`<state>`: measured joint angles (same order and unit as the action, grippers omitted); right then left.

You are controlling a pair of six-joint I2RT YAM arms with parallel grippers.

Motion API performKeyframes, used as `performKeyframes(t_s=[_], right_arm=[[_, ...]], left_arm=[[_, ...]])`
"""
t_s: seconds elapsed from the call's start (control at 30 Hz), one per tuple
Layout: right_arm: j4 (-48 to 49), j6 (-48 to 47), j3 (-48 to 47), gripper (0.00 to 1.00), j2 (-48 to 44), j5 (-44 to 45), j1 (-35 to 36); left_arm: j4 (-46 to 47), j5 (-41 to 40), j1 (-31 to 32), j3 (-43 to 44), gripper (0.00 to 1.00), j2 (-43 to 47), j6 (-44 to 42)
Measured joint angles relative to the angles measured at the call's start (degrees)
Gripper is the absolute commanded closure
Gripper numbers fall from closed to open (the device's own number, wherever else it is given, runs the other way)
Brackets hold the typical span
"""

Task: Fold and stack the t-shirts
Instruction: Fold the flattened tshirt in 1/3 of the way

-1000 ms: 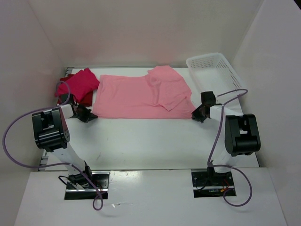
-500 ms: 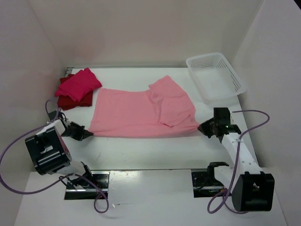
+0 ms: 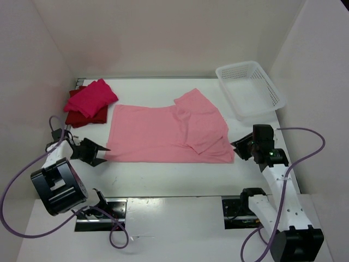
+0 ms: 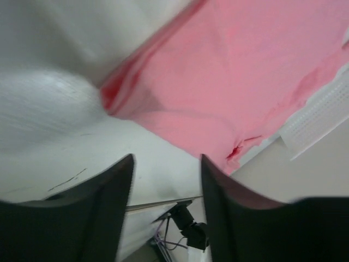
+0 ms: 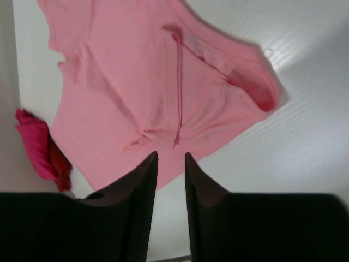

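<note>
— Starting with the overhead camera: where do the garments lie?

— The pale pink t-shirt (image 3: 158, 136) is spread mid-table, mostly flat. A flap at its right end, apparently a sleeve, is doubled over the body. The magenta t-shirt (image 3: 92, 95) sits folded on the dark red t-shirt (image 3: 82, 117) in the far left corner. The white basket (image 3: 272, 93) stands far right, apart from all three.

— And the grippers?

— The left gripper (image 3: 101, 154) is just beside the pale shirt's near left corner and the right gripper (image 3: 237, 147) just beside its near right corner. Neither has cloth in it.

— Left wrist view?

— The left gripper (image 4: 166, 161) has its fingers well apart with nothing between them. The pale pink t-shirt (image 4: 229, 71) lies ahead, its nearest corner slightly rolled, with the basket lattice (image 4: 322, 117) beyond.

— Right wrist view?

— The right gripper (image 5: 170, 158) has its fingers parted by a narrow gap, and the gap is empty. The pale pink t-shirt (image 5: 152, 82) shows a curled corner, a raised seam line and light wrinkling. The magenta (image 5: 35, 142) and dark red (image 5: 60, 164) shirts are at the left edge of the frame.

— Handling assessment?

— The shirt looks light, limp and thin, so I judge it will sag and drag rather than hold shape. It is best pinched at two hem corners, low against the table. A shallow pinch may slip or catch only one layer.
</note>
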<state>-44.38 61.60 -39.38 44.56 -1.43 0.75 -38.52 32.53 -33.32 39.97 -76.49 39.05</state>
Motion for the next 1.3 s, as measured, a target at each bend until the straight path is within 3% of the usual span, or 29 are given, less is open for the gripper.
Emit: performKeyframes(t_s=[0.03, 0.07, 0.1, 0.17, 0.2, 0.43, 0.57, 0.8, 1.3], right_arm=[[0.8, -0.4, -0.9, 0.81, 0.8, 0.2, 0.9], [2.0, -1.0, -1.2, 0.97, 1.8, -0.2, 1.8], [3.6, -1.6, -1.2, 1.0, 3.1, -1.0, 2.7], [7.4, -1.7, -0.9, 1.0, 7.5, -2.3, 5.0], [9.5, -1.8, -0.5, 1.0, 9.6, -2.9, 6.4], [21.0, -3.0, 1.8, 1.0, 26.6, -4.7, 19.5], [24.6, -3.2, 2.0, 1.0, 31.2, -4.8, 21.5], [28.0, -3.3, 2.3, 1.0, 34.4, -3.5, 21.5], [31.5, -4.3, 0.2, 1.0, 42.2, -3.8, 21.5]], left_arm=[[0.6, 0.2, 0.9, 0.7, 0.54, 0.1, 0.0], [1.9, 0.4, 2.6, 1.4, 0.62, 0.2, 0.2], [3.0, 0.6, 4.7, 2.1, 0.79, 0.3, 0.3], [5.2, 0.4, 10.2, 4.1, 0.9, 0.3, 0.6], [6.7, 0.2, 13.6, 5.1, 0.99, 0.3, 0.8], [15.4, -4.7, 33.0, 7.2, 1.0, -3.9, 4.2], [16.9, -7.8, 39.7, 7.1, 1.0, -8.4, 5.3], [19.6, -10.7, 42.9, 6.9, 1.0, -11.4, 6.4], [20.1, -13.4, 43.0, 4.7, 1.0, -12.5, 6.4]])
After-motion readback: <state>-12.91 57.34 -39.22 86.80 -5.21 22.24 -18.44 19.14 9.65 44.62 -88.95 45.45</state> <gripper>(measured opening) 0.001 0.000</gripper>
